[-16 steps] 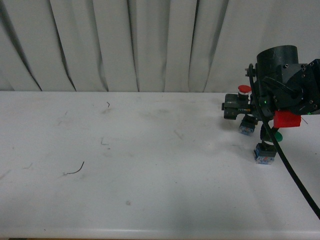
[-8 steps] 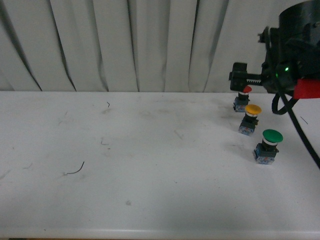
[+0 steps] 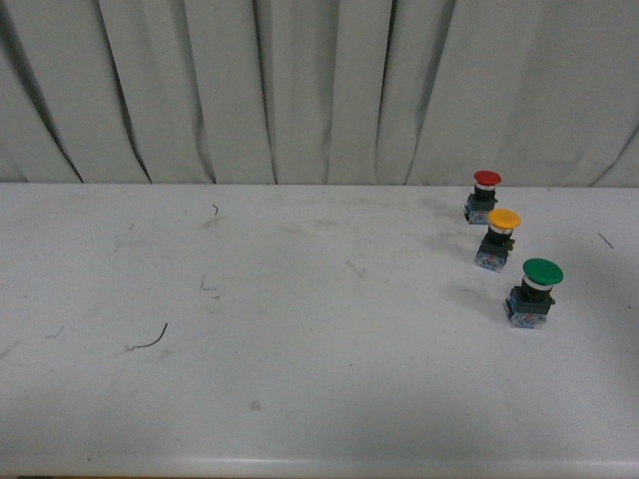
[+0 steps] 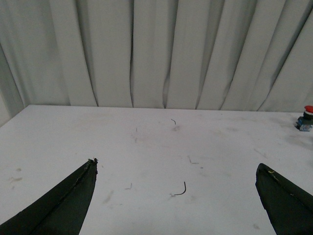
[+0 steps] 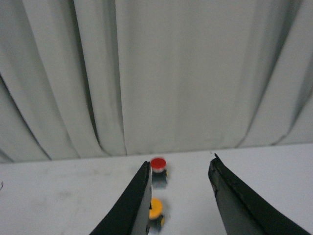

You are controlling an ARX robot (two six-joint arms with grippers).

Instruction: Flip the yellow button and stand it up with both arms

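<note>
Buttons stand upright at the table's (image 3: pixel 300 399) far right — yellow button (image 3: pixel 498 238) between red button (image 3: pixel 483 195) and green button (image 3: pixel 532 291). Left gripper (image 4: pixel 178 196) and right gripper (image 5: pixel 178 196) — fingers spread, holding nothing.

The yellow button (image 3: pixel 498 238) stands upright, cap up, between red and green buttons.
</note>
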